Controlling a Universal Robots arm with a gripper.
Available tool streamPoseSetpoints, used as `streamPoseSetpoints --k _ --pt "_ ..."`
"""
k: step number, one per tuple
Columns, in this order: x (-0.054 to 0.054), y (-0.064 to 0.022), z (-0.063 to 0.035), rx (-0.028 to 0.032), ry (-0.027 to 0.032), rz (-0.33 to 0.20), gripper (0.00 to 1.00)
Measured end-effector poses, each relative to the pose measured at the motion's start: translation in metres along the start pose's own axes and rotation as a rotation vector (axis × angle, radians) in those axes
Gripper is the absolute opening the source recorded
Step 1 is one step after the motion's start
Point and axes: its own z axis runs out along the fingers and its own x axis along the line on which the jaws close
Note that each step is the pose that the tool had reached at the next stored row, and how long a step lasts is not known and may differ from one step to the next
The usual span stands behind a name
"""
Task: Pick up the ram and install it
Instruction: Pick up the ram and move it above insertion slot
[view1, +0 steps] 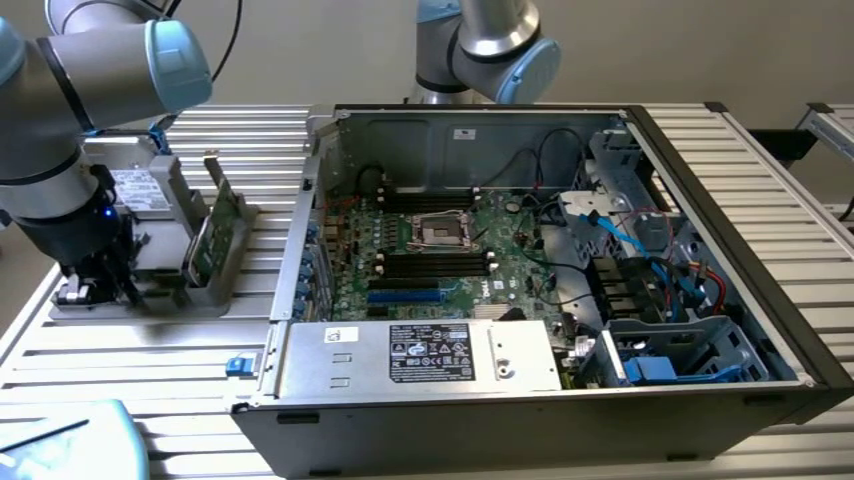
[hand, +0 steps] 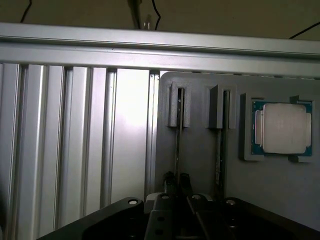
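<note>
Gripper (hand: 177, 181) sits low over grey holder (hand: 200, 150), its fingers pinched nearly together on the thin edge of the ram (hand: 178, 142). The ram stands in its holder slot. Second stick (hand: 220, 150) is in the next slot, processor (hand: 282, 127) beyond it. Open computer case (view1: 534, 260) lies to the exterior view's right of the holder.

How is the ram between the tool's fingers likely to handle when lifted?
The ram looks thin and flat, so probably light and stiff. It stands on edge in a narrow slot of the grey holder, so a tilted pull might bind. The tool pinches its flat sides, so it may slip.
</note>
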Motion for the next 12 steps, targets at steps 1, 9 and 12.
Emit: streamPoseSetpoints --k 1,9,12 --pt "0.0 0.0 0.0 0.0 0.0 0.0 0.14" --pt "0.0 0.0002 -0.0017 -0.0004 0.0002 0.0 0.14" --pt "0.0 0.0012 -0.0107 0.0 0.0 0.0 0.14"
